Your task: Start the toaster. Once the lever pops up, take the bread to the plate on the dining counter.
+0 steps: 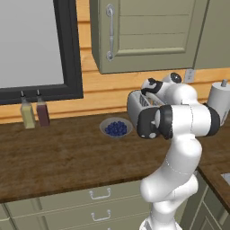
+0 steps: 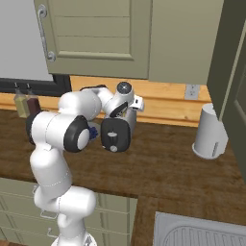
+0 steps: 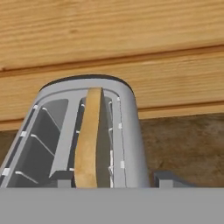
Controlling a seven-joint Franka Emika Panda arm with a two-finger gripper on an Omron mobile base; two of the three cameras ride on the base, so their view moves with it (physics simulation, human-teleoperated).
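Note:
The silver-grey toaster (image 2: 116,130) stands on the wood worktop against the back wall, its black end face turned toward the right base view. A small pale lever (image 2: 111,135) sits on that face above the round white knob (image 2: 114,148). One tan slice of bread (image 3: 89,140) stands on edge in a toaster (image 3: 127,131) slot. My gripper (image 3: 114,181) hovers just over the slots, open, with a fingertip (image 3: 61,178) on each side of the slice and not touching it. In the right base view the gripper (image 2: 126,113) is at the toaster's top. The plate and dining counter are out of view.
A bowl of blue berries (image 1: 116,128) sits left of the toaster (image 1: 134,107). Two bottles (image 1: 35,113) stand by the window at the far left. A white paper-towel roll (image 2: 209,132) is on the right. A sink (image 2: 202,233) lies front right. Cabinets hang overhead.

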